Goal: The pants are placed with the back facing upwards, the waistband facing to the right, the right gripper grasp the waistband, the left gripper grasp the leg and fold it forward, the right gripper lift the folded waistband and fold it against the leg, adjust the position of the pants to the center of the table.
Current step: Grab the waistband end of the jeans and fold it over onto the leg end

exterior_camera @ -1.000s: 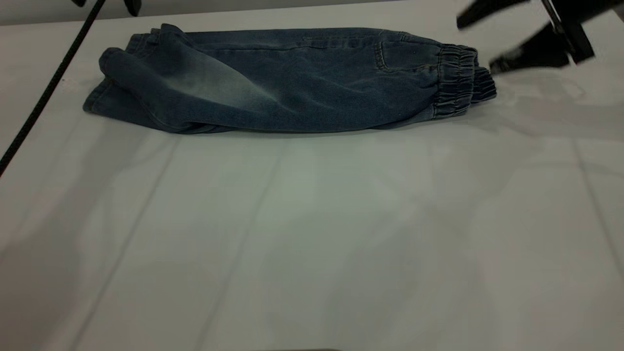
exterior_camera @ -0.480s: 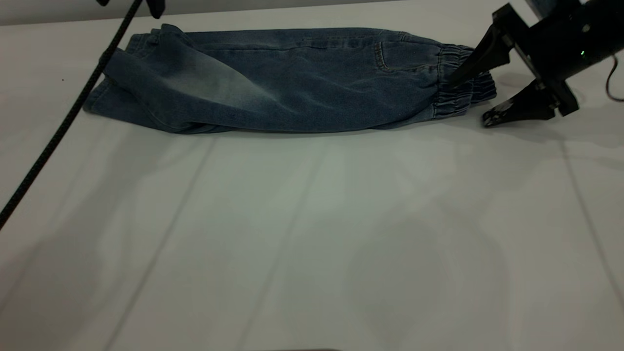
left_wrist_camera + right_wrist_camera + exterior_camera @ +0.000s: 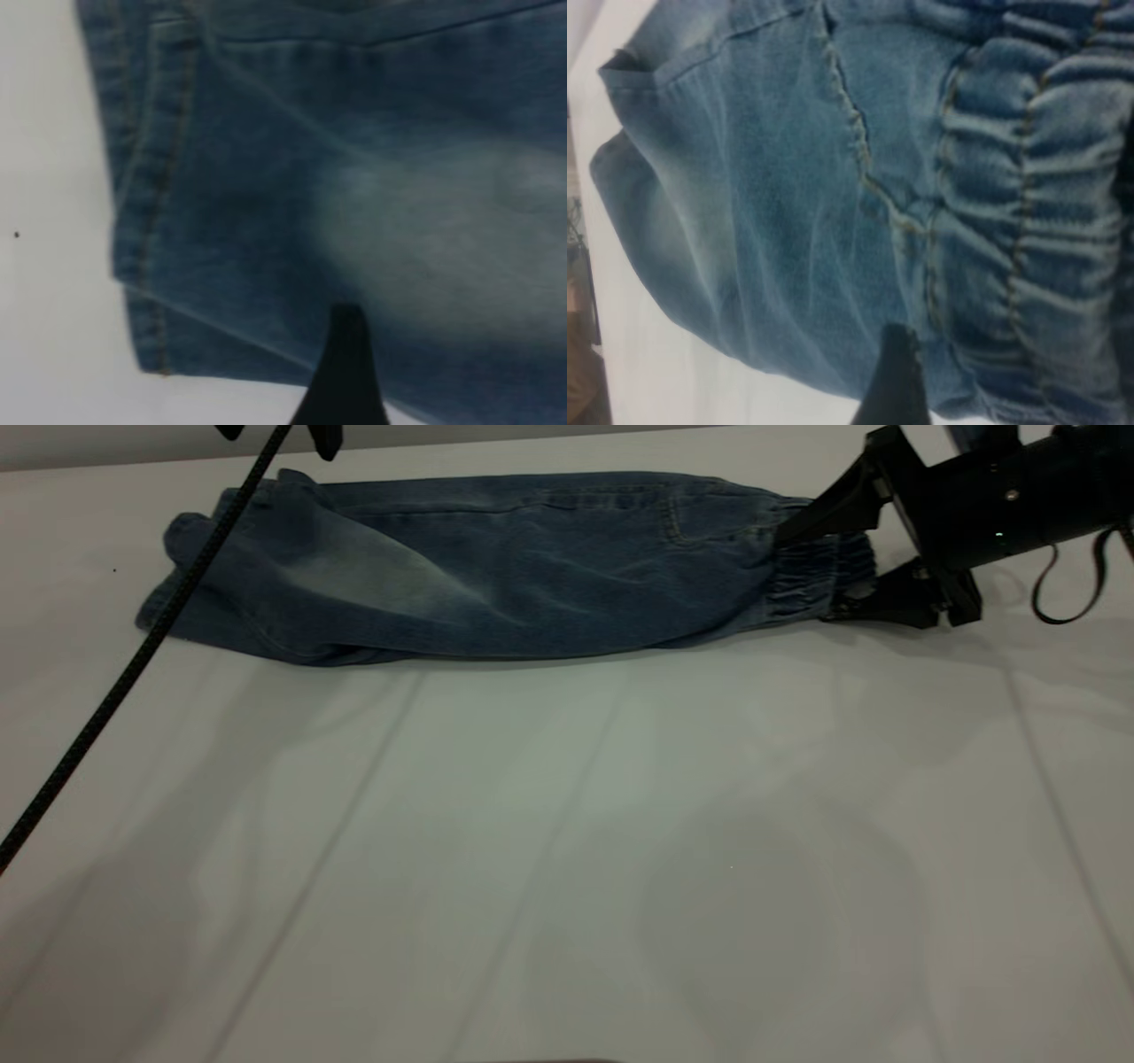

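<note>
White table [image 3: 567, 850] bears pants [image 3: 496, 567] lengthwise, waistband [image 3: 819, 571] pointing right.

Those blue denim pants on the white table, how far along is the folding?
The blue denim pants already lie doubled lengthwise, one leg over the other. In hand: the right gripper, open, straddles the elastic waistband; the left gripper hovers above the leg end. Left: folding waistband onto legs, then centring on the white table.

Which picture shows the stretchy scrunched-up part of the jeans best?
The right wrist view: the waistband takes up its right side, gathers and stitching plain. The exterior view shows it far off, between the open right gripper's fingers. The left wrist view shows only the leg end.
</note>
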